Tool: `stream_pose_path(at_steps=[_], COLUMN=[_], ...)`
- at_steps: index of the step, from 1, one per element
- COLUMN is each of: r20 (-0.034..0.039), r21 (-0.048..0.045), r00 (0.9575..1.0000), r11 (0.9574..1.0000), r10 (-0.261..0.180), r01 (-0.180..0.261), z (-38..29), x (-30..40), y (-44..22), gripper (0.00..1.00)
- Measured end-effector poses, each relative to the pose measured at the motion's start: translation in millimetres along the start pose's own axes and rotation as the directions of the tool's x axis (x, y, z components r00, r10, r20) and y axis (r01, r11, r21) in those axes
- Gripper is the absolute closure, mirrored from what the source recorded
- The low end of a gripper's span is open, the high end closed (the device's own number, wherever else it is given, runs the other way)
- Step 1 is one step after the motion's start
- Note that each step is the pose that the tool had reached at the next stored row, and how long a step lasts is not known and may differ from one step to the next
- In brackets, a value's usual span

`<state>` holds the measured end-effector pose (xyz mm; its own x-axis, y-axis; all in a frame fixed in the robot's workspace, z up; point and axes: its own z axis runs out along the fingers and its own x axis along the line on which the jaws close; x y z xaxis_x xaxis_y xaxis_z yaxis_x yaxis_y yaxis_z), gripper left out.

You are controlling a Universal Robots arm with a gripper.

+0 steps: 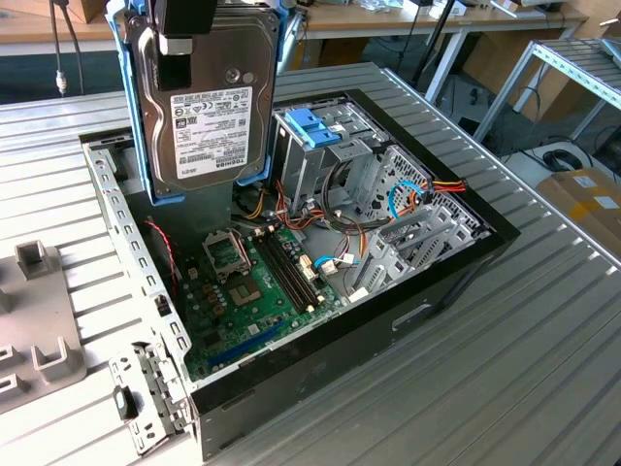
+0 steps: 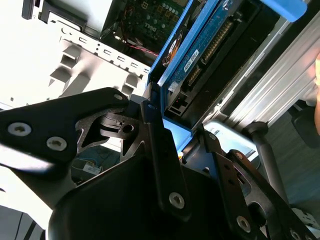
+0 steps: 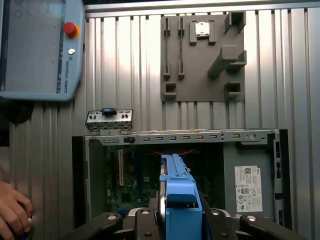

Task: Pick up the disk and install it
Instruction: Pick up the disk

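Printed labels on the disk, a grey box and a control pendant

In the exterior view the disk [image 1: 209, 63] carries a white label [image 1: 211, 131] on its face, with a bold heading, rows of small black print, a barcode and a strip of marks along the lower edge. In the second wrist view a small white tag [image 2: 193, 59] with dark lettering sits on its blue circuit board [image 2: 212, 37]. In the first wrist view a white sticker [image 3: 248, 188] with fine lines and symbols stands on the grey box [image 3: 235, 157]. One row of letters runs along the control pendant [image 3: 35, 50] rim. Little of it is fully legible.
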<state>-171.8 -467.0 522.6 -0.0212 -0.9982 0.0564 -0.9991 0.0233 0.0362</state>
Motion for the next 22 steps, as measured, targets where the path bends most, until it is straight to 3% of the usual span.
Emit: stream_pose_path(at_steps=[22], r20=[0.0000], r21=[0.0000], r00=[1.0000], r11=[1.0000], r10=[0.000], r01=[0.000], z=[0.6], x=[9.7], y=[-0.3], gripper=[0.63])
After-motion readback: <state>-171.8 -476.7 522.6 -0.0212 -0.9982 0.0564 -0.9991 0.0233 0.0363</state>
